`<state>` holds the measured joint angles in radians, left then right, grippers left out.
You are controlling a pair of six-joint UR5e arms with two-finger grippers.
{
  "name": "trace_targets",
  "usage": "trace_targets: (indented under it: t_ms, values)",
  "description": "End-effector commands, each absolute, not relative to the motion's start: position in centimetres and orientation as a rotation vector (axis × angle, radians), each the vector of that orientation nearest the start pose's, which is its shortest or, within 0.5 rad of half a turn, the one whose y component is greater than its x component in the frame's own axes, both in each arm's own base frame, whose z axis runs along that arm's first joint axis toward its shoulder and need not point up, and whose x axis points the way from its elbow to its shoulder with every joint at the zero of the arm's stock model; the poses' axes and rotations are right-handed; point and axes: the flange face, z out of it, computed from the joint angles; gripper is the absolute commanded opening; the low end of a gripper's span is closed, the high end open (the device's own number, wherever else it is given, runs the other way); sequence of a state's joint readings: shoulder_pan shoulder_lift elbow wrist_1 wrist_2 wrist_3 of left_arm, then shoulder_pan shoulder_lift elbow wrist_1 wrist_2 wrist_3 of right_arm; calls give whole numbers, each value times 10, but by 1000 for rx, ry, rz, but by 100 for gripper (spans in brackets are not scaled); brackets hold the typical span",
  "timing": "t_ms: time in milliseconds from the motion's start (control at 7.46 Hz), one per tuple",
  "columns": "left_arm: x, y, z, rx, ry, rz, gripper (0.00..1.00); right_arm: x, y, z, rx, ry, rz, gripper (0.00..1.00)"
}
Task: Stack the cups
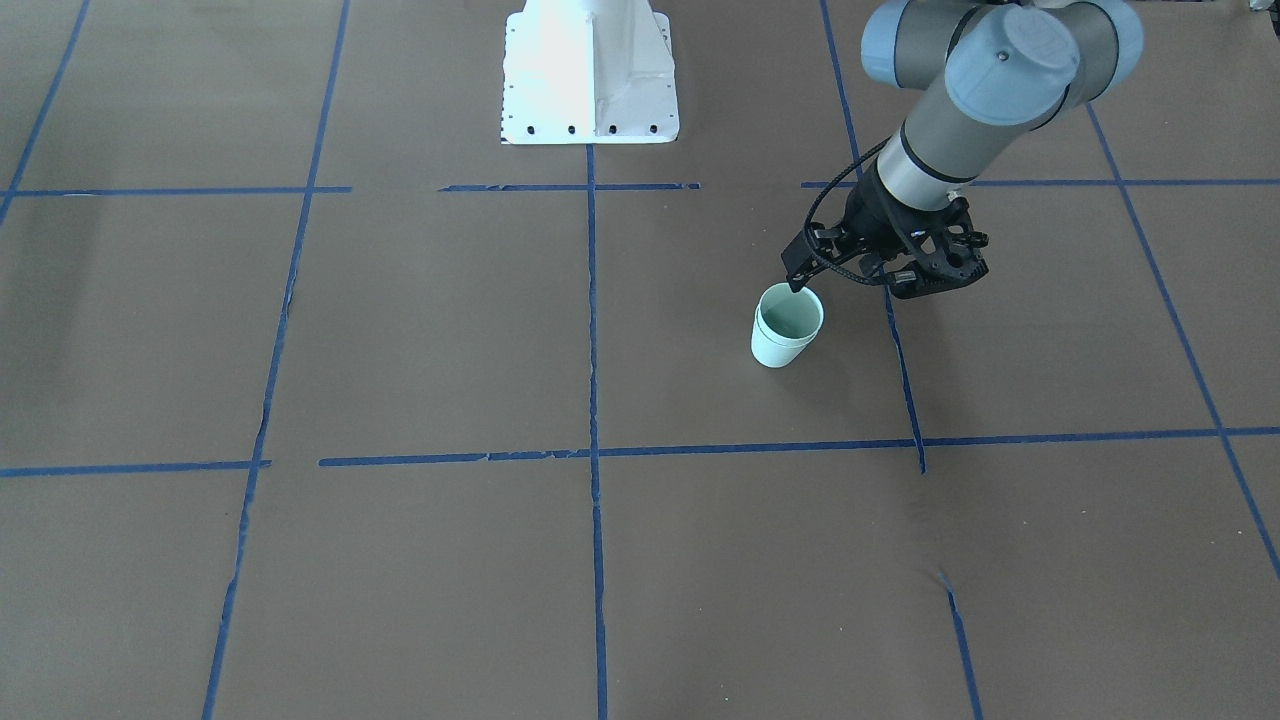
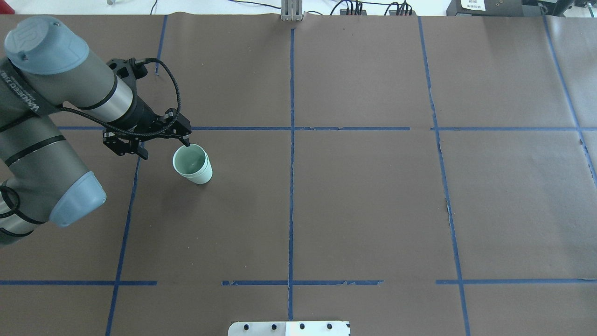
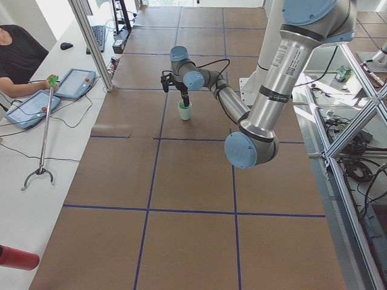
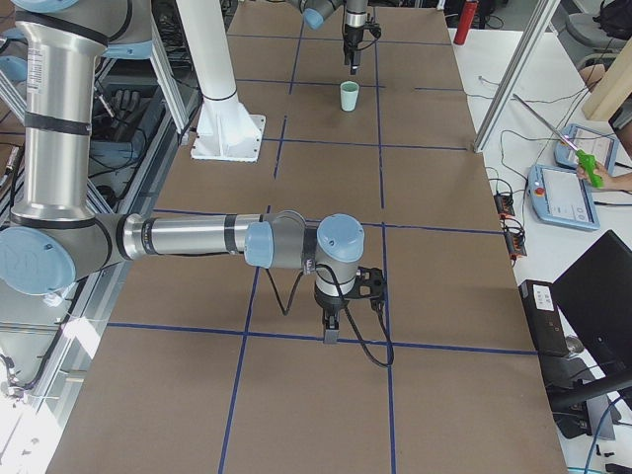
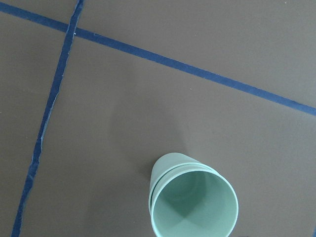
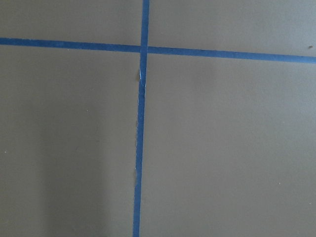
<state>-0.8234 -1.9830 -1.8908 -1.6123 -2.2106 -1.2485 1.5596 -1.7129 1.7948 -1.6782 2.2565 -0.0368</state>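
In the overhead view, the left gripper is seen at the left of the table. Its jaws are spread wide and nothing is held. One fingertip lies at the rim of the cups, which stand upright just beside it; contact cannot be judged. From there the cups read as a single cup. In the left wrist view and the front view a double rim is shown: the inner cup is seated in the outer cup, and nothing is held in it. The right gripper is seen only in the exterior right view, well apart from the cups, and its opening cannot be told. In the right wrist view, only crossed blue tape is shown.
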Motion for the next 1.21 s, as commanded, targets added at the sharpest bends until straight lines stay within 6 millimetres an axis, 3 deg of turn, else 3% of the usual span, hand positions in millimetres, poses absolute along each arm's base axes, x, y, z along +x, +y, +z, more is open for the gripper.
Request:
trace_targets:
  t_ms: [0,268,402,536,670,804,938,1072]
  values:
    - [283,-516,290,37,943,-135,100,66,-430,630,-15,-686,-37,100]
    - [170,-558,348,153,866,-114,100,65,-430,630,-15,-686,-39,100]
    - [137,-578,382,165,826,-75,100,66,-430,630,-15,-686,-37,100]
    - [93,-577,440,170,770,-4,100,65,-430,630,-15,-686,-39,100]
    - [32,-568,498,184,718,57,100,66,-429,631,-16,-686,-37,100]
    - [-14,-545,557,168,684,120,100,65,-430,630,-15,-686,-39,100]
    - [-52,-526,597,161,669,155,100,65,-429,631,-17,-686,-38,100]
    - [-79,-512,612,154,664,123,100,65,-429,631,-17,-686,-38,100]
